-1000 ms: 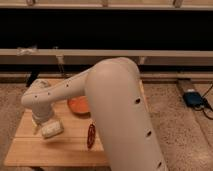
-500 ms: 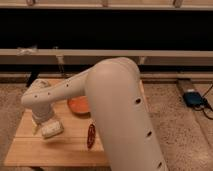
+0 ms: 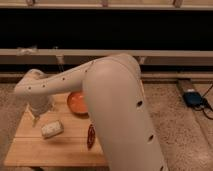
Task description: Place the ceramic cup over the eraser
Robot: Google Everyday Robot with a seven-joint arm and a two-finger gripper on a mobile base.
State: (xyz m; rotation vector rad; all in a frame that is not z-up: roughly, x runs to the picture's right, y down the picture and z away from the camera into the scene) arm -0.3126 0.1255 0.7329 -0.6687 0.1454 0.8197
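Now, tool (image 3: pixel 36 114): hanging below the pale arm's wrist over the back-left part of the light wooden table (image 3: pixel 30 146); I cannot tell whether it is gripping anything.
Small plain white ceramic cup: not showing clearly. It may be sitting under the wrist, but I cannot tell.
Small narrow black eraser: not showing. The big arm is covering much of the table.
Whitish rectangular block (image 3: pixel 52 129): lying just in front of the tool.
Round orange bowl (image 3: pixel 76 102): sitting just right of the tool.
Dark red-brown oblong piece (image 3: pixel 91 136): lying beside the arm, nearer the front edge.
Step in hand, as I am judging it: bringing the cup mouth-down, centring it over the eraser, rising, and keeping clear of the block and bowl.
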